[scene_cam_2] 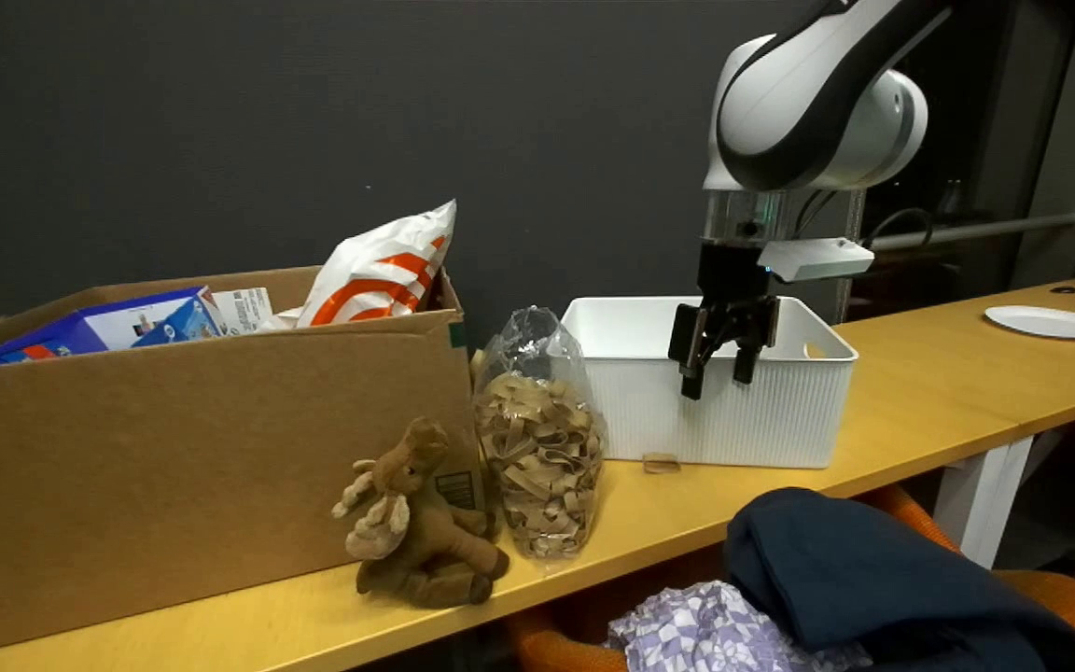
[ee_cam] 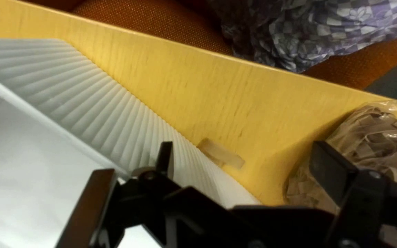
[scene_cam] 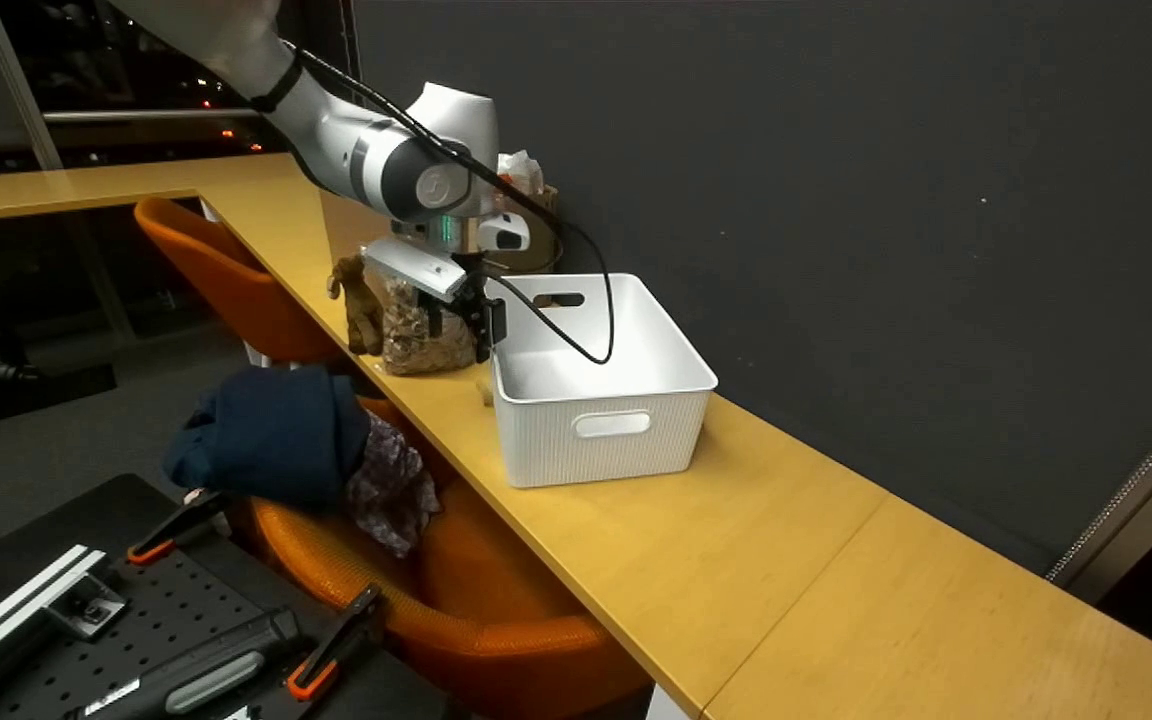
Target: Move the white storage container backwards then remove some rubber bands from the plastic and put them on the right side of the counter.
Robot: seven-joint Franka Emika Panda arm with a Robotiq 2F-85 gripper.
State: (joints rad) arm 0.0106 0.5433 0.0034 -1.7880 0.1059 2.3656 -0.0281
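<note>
The white storage container (scene_cam: 546, 450) stands upright on the light-wood counter (scene_cam: 796, 540); its ribbed wall also shows in an exterior view (scene_cam_2: 733, 425) and the wrist view (ee_cam: 91, 113). The clear plastic bag (scene_cam_2: 533, 345) stands upright beside it, filled with tan rubber bands (scene_cam_2: 542, 457); the bag's side shows in the wrist view (ee_cam: 388, 141). A loose rubber band (ee_cam: 222, 155) lies on the counter against the container's base. My gripper (scene_cam_2: 718, 381) is open and empty, fingers down, near the container's rim. In the wrist view (ee_cam: 248, 162) one finger overlaps the container, the other the bag; touching cannot be told.
A cardboard box (scene_cam_2: 174, 485) with packets and a brown plush moose (scene_cam_2: 430, 551) stand by the bag. A black cable (scene_cam: 608, 300) hangs over the container. A white plate (scene_cam_2: 1055, 323) lies farther along the counter. Orange chairs (scene_cam: 496, 560) with clothes (scene_cam_2: 883, 569) stand along its edge.
</note>
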